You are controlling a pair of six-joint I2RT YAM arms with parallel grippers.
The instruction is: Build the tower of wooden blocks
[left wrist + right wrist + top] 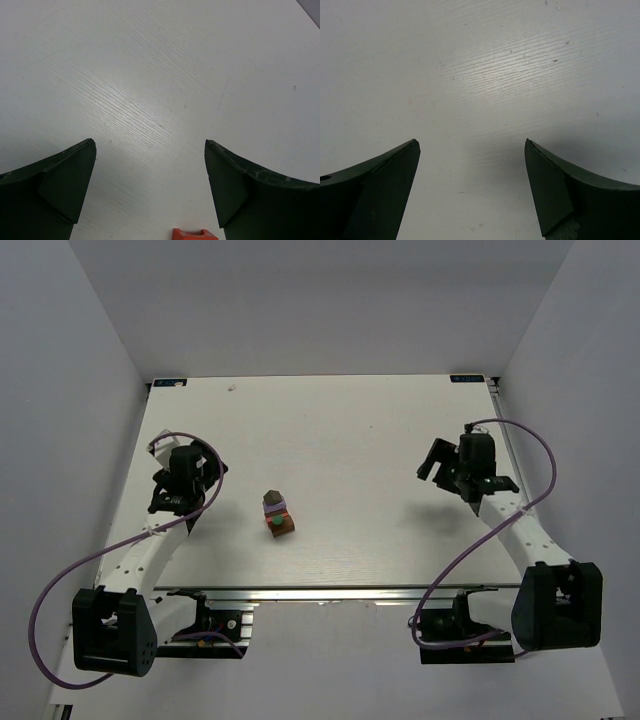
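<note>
A small stack of wood blocks [277,515] stands near the middle of the table in the top view. A dark grey-brown block [271,500] is on top, with a lilac block [279,508] under it, then an orange-red one [275,521] and a brown base [283,528]. My left gripper [190,465] is open and empty, well left of the stack. In the left wrist view [150,145] a red-orange block [195,234] lies on the table at the bottom edge, between the fingers. My right gripper [440,462] is open and empty, far right of the stack, over bare table [471,142].
The white table [350,440] is boxed in by grey walls at the left, right and back. A metal rail [350,592] runs along its near edge, with the arm bases in front of it. Purple cables loop beside both arms.
</note>
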